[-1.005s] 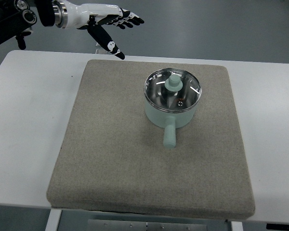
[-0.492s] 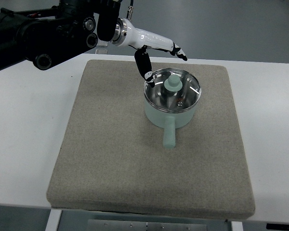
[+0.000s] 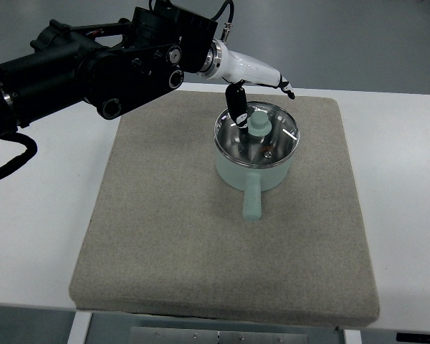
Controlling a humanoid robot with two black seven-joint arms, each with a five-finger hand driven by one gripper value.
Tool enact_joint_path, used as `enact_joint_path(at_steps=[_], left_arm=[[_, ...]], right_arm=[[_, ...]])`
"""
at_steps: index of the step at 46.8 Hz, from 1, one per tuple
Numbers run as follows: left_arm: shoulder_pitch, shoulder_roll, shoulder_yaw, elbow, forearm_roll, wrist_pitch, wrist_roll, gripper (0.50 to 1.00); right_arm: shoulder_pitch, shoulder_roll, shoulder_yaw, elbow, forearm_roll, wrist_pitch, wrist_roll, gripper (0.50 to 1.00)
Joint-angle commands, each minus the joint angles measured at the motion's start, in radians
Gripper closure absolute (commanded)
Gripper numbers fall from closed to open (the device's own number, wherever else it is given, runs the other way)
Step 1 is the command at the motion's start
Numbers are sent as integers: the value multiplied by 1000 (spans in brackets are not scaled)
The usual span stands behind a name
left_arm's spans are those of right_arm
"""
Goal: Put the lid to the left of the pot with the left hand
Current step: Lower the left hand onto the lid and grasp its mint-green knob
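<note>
A pale green pot (image 3: 256, 173) with a stubby handle pointing toward me sits on the grey mat (image 3: 165, 236), right of its middle. A glass lid (image 3: 272, 141) with a pale green knob (image 3: 258, 122) rests on the pot. My left hand (image 3: 258, 89), white with black fingertips, hovers over the lid's far edge. Its thumb (image 3: 238, 107) hangs down just left of the knob, while the other fingers (image 3: 281, 82) stretch out beyond it. The hand is open and grips nothing. The right arm is out of view.
The mat lies on a white table (image 3: 36, 179). My black left arm (image 3: 93, 61) crosses the upper left of the picture, over the table's far corner. Bare mat stretches left of the pot.
The left arm has swung in from the far left to the right, bringing the open hand from beyond the mat's far edge to just over the lid's knob.
</note>
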Motion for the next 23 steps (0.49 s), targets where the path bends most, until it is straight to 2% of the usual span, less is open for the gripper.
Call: enact_joint_path(at_steps=[1, 6, 23], left_arm=[[-1, -2, -1, 0, 28, 0, -1, 615], [-1, -2, 0, 0, 45, 0, -1, 675], [-3, -2, 3, -12, 47, -6, -3, 724]], right_arm=[[0, 0, 0, 0, 0, 0, 0, 576], [0, 0, 0, 0, 0, 0, 0, 576], [0, 0, 0, 0, 0, 0, 0, 576]])
